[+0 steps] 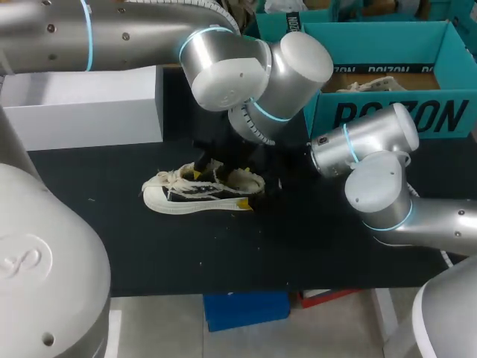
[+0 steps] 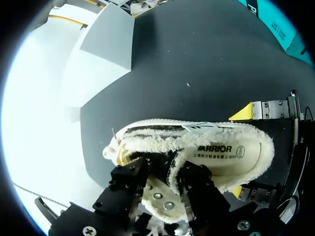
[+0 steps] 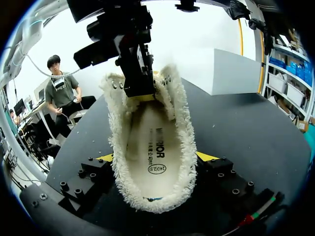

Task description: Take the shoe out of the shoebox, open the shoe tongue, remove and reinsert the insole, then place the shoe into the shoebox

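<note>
A white and black fleece-lined shoe [image 1: 200, 192] lies on the black table [image 1: 223, 253], its insole [image 3: 153, 142] showing inside. My left gripper [image 2: 167, 177] comes down over the middle of the shoe [image 2: 197, 147], and its black fingers [image 2: 129, 183] are pinched on the fleecy tongue at the eyelets. My right gripper [image 3: 155, 158] is at the heel. Its yellow tips press against both sides of the shoe [image 3: 147, 196]. In the head view both grippers, left [image 1: 212, 165] and right [image 1: 259, 186], are largely hidden by the arms. The teal shoebox [image 1: 387, 115] stands at the back right.
A white box [image 1: 82, 104] stands at the back left of the table, close behind the shoe's toe. The right arm's elbow [image 1: 376, 186] lies low across the right side. Bare black table stretches in front of the shoe.
</note>
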Robot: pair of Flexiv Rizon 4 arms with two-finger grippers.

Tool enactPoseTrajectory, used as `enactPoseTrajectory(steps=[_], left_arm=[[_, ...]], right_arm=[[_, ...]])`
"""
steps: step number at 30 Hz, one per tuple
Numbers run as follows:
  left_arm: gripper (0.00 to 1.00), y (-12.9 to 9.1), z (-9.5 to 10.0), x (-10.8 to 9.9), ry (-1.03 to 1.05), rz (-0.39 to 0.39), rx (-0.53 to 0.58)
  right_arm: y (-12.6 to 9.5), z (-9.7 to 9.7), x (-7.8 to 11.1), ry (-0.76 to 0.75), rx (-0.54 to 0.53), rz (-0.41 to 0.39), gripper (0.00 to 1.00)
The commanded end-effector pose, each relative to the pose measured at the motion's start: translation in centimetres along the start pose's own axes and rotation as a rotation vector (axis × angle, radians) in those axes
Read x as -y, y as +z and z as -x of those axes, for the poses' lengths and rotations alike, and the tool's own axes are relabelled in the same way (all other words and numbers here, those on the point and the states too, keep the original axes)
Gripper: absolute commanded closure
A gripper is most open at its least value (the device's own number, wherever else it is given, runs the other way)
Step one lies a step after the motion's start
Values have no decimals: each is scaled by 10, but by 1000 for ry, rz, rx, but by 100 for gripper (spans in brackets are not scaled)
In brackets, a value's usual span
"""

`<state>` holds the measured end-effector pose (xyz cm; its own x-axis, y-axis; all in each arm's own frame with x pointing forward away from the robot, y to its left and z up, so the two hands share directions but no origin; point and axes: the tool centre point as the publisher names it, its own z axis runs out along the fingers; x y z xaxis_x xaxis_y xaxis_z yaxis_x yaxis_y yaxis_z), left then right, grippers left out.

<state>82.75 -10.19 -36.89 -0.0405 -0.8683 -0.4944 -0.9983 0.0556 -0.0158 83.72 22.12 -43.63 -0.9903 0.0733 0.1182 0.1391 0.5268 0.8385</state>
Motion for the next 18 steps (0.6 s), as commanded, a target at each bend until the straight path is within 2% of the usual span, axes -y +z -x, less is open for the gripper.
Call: enactPoseTrajectory(steps=[1,5,18], left_arm=[[100,-2,6,0,14,3,-18],[100,-5,7,-2,20,2,-30],[100,-23,21,6,-66,34,-216]], right_arm=[[1,0,0,2,0,-2,100],[1,0,0,2,0,-2,100],[1,0,0,2,0,-2,100]])
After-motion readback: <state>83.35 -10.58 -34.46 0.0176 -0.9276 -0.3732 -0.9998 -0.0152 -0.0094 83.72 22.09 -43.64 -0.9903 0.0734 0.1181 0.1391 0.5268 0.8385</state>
